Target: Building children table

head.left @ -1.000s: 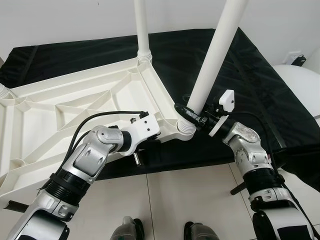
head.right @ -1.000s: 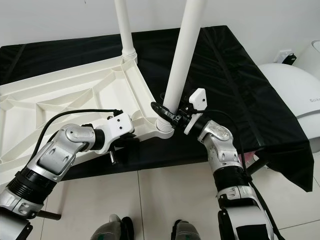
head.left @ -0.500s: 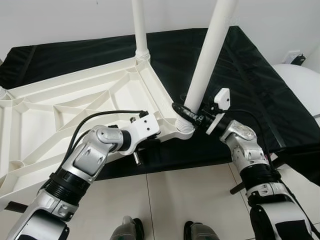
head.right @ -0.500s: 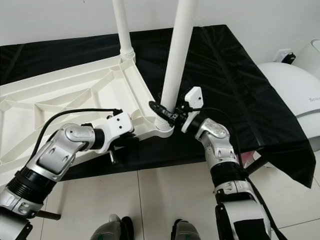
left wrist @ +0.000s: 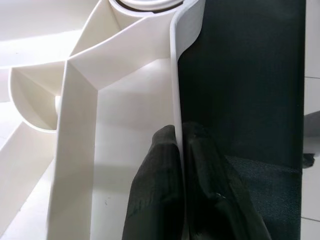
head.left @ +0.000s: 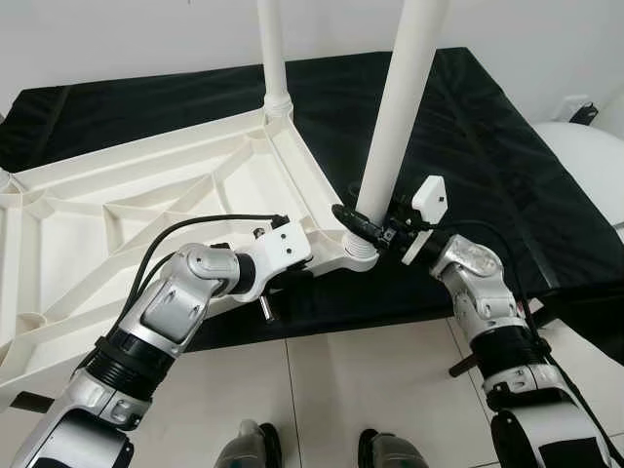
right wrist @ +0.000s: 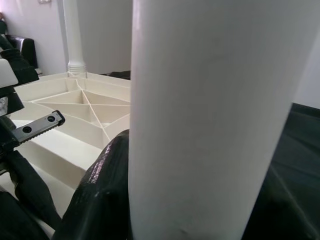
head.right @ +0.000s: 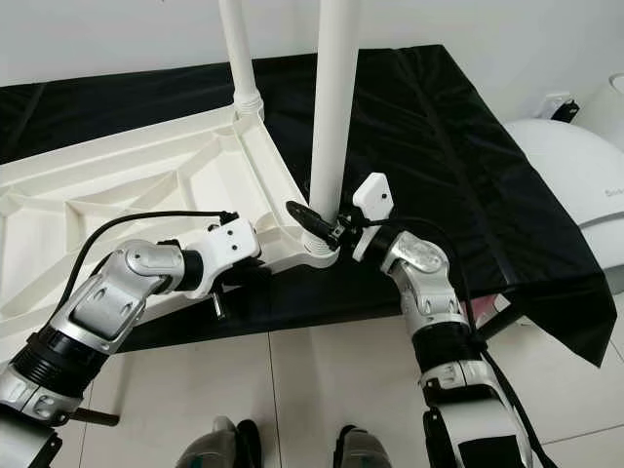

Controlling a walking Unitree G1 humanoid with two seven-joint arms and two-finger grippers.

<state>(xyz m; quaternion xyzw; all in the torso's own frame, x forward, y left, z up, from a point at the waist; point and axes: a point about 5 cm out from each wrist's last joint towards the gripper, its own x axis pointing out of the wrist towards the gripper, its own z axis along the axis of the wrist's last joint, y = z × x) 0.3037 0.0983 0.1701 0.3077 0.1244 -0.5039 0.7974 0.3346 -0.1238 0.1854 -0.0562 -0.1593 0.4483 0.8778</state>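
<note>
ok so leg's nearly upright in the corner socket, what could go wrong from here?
1. The right end effector grips the near leg low at its base; the long leg could lever sideways and bind in the socket.
2. The left end effector pinches just the tabletop rim, so it might slip.

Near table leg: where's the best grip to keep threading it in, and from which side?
Low on the near table leg, just above its socket, from the robot's right, where the right pincer is clamped. The shaft is round and nearly upright; the left pincer pinches the tabletop rim.
</note>
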